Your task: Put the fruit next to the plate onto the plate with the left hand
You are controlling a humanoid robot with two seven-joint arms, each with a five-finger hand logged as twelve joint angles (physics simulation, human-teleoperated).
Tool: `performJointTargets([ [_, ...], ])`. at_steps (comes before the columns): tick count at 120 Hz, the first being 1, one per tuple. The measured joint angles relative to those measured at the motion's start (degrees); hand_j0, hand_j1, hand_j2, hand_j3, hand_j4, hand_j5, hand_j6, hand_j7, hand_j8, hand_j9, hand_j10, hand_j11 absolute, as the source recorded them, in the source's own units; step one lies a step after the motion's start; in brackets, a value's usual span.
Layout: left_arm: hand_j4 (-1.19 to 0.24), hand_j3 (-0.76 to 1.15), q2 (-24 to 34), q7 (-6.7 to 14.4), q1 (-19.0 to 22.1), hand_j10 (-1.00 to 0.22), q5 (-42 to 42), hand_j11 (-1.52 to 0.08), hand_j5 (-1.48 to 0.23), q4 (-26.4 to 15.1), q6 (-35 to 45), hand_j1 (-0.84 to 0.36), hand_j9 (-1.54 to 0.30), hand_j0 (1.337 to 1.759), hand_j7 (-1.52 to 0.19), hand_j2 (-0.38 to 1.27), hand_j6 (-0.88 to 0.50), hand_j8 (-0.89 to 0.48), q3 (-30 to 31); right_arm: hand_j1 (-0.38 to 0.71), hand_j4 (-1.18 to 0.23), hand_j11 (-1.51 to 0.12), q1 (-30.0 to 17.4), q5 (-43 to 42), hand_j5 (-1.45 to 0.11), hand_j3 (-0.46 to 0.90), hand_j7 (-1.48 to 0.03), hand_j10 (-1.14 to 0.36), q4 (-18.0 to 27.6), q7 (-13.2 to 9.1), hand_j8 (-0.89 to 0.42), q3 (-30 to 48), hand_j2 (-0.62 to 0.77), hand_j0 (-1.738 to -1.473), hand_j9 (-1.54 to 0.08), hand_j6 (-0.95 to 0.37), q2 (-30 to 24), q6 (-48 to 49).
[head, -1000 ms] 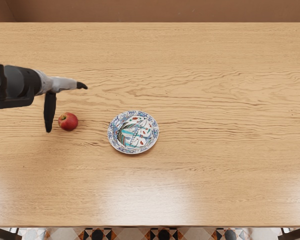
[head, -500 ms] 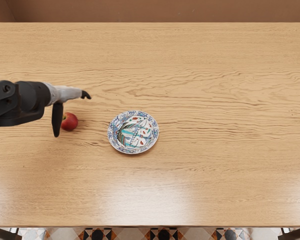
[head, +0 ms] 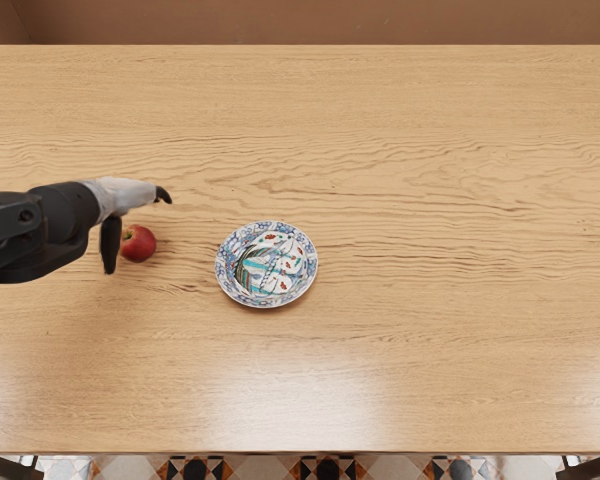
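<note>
A small red apple (head: 139,243) lies on the wooden table, a short way left of a patterned blue-and-white plate (head: 267,264). My left hand (head: 125,215) reaches in from the left edge and hovers right at the apple's left and upper side. Its fingers are spread: one dark fingertip (head: 163,195) points right above the apple, and a dark thumb (head: 110,245) hangs down just left of the fruit. The hand holds nothing. The plate carries nothing.
The table's far edge (head: 300,45) runs along the top, and its front edge lies near the bottom of the view. Only the apple and the plate stand on the wood.
The left hand has dropped and drawn in closer to the apple; its thumb now hangs shorter beside the fruit. Apple and plate have not moved.
</note>
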Motion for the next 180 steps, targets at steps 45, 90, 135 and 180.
performJointTargets([
  [45, -0.24, 0.0, -0.4, 0.0, 1.6, -0.24, 0.9, -0.31, -0.31, 0.2, 1.3, 0.07, -0.31, 1.658, -0.31, 0.05, -0.24, -0.24, 1.0, -0.33, -0.02, -0.02, 0.0, 0.0, -0.02, 0.0, -0.02, -0.02, 0.0, 0.0, -0.02, 0.0, 0.0, -1.658, -0.02, -0.02, 0.0, 0.0],
  [90, -0.33, 0.0, -0.6, 0.0, 2.7, -0.32, 3.1, -0.42, -0.42, 1.2, 3.7, -0.03, -0.42, 1.658, -0.42, 0.07, -0.33, -0.33, 1.6, -0.33, -0.02, -0.02, 0.0, 0.0, -0.02, 0.0, -0.02, -0.02, 0.0, 0.0, -0.02, 0.0, 0.0, -1.658, -0.02, -0.02, 0.0, 0.0],
  [135, -0.35, 0.0, -2.7, 0.0, 2.9, -0.35, 3.4, -0.45, -0.45, 2.3, 4.0, -0.06, -0.45, 1.658, -0.45, 0.07, -0.35, -0.35, 1.5, -0.33, -0.02, -0.02, 0.0, 0.0, -0.02, 0.0, -0.02, -0.02, 0.0, 0.0, -0.02, 0.0, 0.0, -1.658, -0.02, -0.02, 0.0, 0.0],
  [180, -0.44, 0.0, -2.7, 0.0, 3.5, -0.44, 3.0, -0.56, -0.56, 2.4, 3.9, -0.17, -0.56, 1.658, -0.56, 0.09, -0.44, -0.44, 1.6, -0.33, -0.02, -0.02, 0.0, 0.0, -0.02, 0.0, -0.02, -0.02, 0.0, 0.0, -0.02, 0.0, 0.0, -1.658, -0.02, -0.02, 0.0, 0.0],
])
